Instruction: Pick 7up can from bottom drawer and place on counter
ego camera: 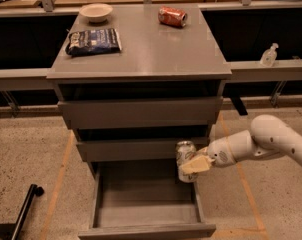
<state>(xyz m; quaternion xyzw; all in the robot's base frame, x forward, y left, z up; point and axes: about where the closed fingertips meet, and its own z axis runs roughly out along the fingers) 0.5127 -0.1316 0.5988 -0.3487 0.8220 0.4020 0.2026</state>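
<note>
The gripper [191,165], closed around the upright 7up can [185,151], holds it clear above the open bottom drawer [146,230], seemingly for carrying up to the worktop [146,49].

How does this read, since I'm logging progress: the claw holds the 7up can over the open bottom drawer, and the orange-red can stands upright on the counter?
No: the camera view shows the orange-red can lying on its side on the counter. The claw does hold the 7up can over the open bottom drawer.
</note>
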